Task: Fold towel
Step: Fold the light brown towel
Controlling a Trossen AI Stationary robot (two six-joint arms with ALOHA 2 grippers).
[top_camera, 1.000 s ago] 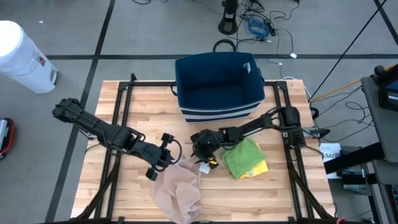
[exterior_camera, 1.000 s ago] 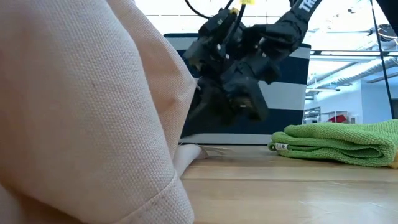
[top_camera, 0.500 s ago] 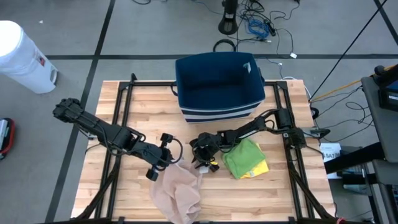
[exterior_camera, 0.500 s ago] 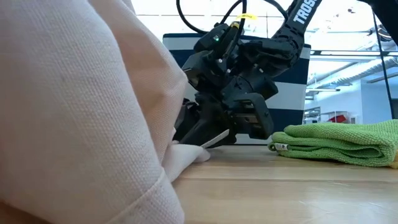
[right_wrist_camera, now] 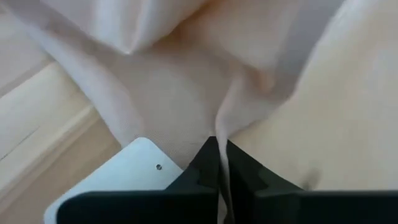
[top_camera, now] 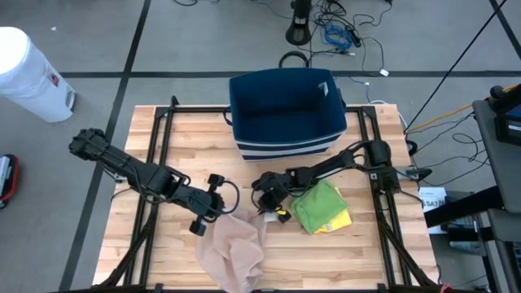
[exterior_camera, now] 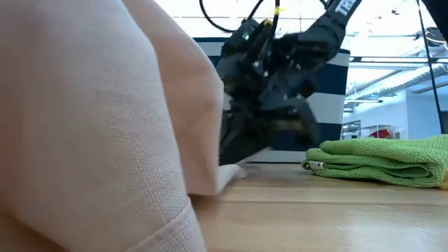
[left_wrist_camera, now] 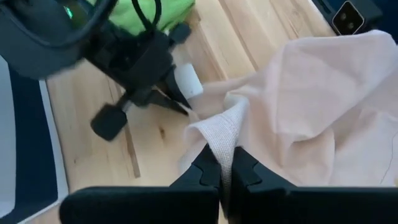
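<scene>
A crumpled beige towel [top_camera: 234, 248] hangs over the wooden table's near middle and fills the left of the low view [exterior_camera: 84, 140]. My left gripper [top_camera: 214, 205] is shut on the towel's far left part. My right gripper [top_camera: 265, 206] is shut on its far right edge, seen dark and tipped downward in the low view [exterior_camera: 241, 143]. A white label [right_wrist_camera: 121, 180] on the towel shows beside the right fingers. A folded green towel [top_camera: 321, 207] rests flat on the table to the right. My left gripper pinches a raised fold of the towel [left_wrist_camera: 219, 134] between its two fingers, coming slanting down from the table's left. The fold stands up from the cloth; the rest hangs down from my raised left gripper. My right gripper pinches a thin ridge of the towel's edge [right_wrist_camera: 225, 127] between its two fingers, slanting down from the table's right. One layer or several, I cannot tell. A corner of the cloth [exterior_camera: 234, 171] below the fingers lies on the table.
A navy basket with white stripes [top_camera: 285, 114] stands at the far middle of the table. Black frame rails [top_camera: 159, 155] run along both sides. The folded green towel [exterior_camera: 385, 161] lies close to the right of my right gripper.
My right gripper has come down toward the near edge onto the towel's far right edge and shut on it. The cloth beside it has bunched up a little. My left gripper has stayed shut on its fold.
</scene>
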